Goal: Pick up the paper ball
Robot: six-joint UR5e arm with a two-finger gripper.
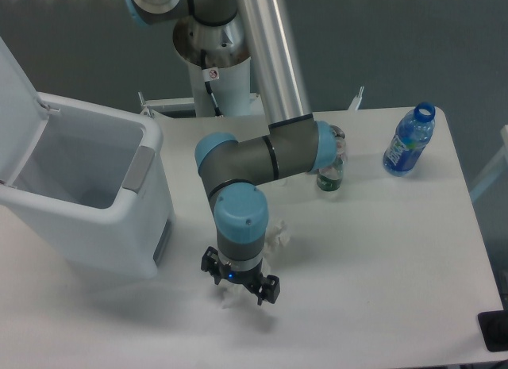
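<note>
The paper ball [277, 236] is a crumpled white clump on the white table, and the arm's wrist hides most of it. One lumpy end shows to the right of the wrist. A small white bit [229, 298] shows under the gripper, between the fingers. My gripper [240, 280] points down, low over the table and right above the paper. Its two black fingers stand apart, so it is open. I cannot tell whether the fingers touch the paper.
A white bin [95, 194] with its lid up stands at the left, close to the gripper. A blue-labelled water bottle [409, 139] stands at the back right. A small green-labelled bottle [332, 169] stands behind the arm's elbow. The table's front edge [317, 361] is near.
</note>
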